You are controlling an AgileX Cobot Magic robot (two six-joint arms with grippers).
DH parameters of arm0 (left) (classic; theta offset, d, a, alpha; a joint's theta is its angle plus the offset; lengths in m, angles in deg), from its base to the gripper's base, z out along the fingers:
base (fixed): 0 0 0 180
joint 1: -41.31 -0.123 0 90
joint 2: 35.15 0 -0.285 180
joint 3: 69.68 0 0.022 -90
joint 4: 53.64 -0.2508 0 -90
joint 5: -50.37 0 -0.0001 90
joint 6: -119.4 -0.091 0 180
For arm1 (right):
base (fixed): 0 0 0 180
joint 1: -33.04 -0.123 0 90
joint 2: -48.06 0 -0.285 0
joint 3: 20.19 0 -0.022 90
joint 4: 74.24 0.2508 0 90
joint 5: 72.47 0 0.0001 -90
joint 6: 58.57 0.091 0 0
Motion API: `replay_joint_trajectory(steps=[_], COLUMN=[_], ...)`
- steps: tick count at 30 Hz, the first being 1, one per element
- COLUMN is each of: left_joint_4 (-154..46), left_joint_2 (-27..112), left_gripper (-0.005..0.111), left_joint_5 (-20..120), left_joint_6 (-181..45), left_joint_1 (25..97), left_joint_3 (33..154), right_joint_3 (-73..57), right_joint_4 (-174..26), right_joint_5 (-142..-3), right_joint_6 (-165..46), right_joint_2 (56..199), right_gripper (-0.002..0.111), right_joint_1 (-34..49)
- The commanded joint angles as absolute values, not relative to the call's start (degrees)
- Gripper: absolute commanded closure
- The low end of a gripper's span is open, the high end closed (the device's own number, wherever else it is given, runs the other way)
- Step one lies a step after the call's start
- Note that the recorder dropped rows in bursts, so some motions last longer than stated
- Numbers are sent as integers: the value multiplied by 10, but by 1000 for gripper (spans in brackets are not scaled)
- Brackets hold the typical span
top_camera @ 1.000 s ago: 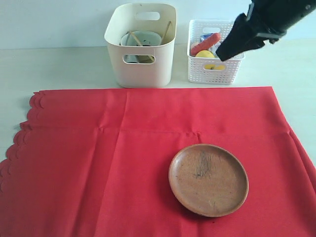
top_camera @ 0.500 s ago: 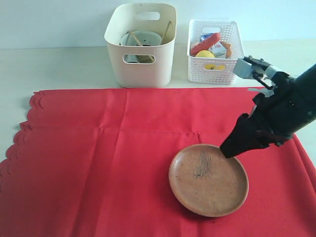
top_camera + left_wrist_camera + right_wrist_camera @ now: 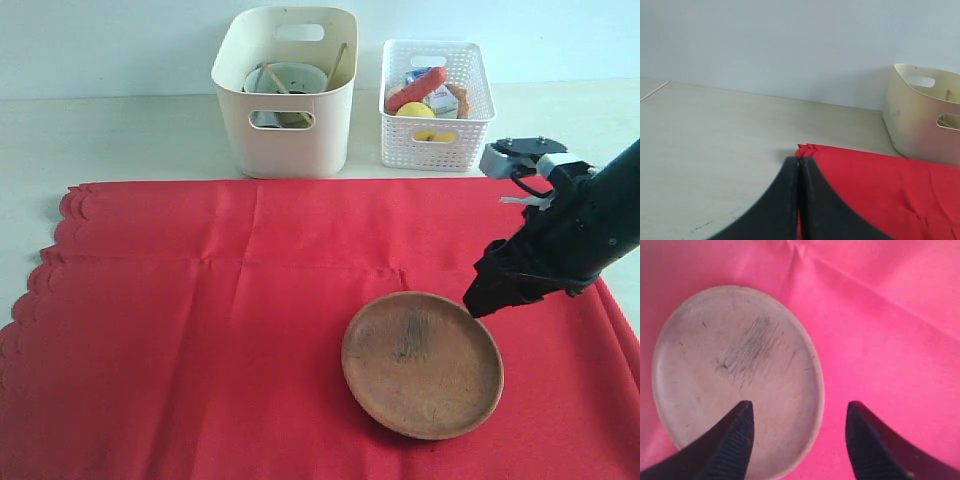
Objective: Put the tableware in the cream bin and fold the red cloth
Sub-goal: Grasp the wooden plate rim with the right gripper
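Fingers (image 3: 732, 440) wide astride plate (image 3: 730, 355) rim, cloth (image 3: 890, 340) beneath

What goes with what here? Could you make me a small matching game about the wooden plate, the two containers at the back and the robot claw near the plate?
Things:
1. wooden plate
2. cream bin
3. white basket
4. right gripper

Descriptions:
A. holds food
B. open, poised over the plate's edge
C. lies on the red cloth
D. holds a bowl

Pairs: 1-C, 2-D, 3-A, 4-B
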State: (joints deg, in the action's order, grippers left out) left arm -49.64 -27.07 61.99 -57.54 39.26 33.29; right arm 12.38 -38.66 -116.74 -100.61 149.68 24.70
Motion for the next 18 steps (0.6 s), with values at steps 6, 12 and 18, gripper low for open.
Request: replay_joint_trajectory(steps=[6, 12, 18], left_joint_4=[-494, -494, -494], left_joint_2=[-274, -274, -274], left_gripper=[107, 107, 107], left_joint_5=[618, 618, 618], left_joint_6=[-579, -579, -579], left_joint_1=[392, 392, 392], left_joint_3=[331, 331, 331], right_joint_3=[126, 126, 126], right_joint_4=[-307, -307, -294], right_joint_5=[-1162, -1151, -1161], right_joint_6=[-1123, -1126, -1126], right_joint_2=[1576, 1608, 1605], right_gripper=[54, 54, 54], right_joint_1=[247, 247, 247])
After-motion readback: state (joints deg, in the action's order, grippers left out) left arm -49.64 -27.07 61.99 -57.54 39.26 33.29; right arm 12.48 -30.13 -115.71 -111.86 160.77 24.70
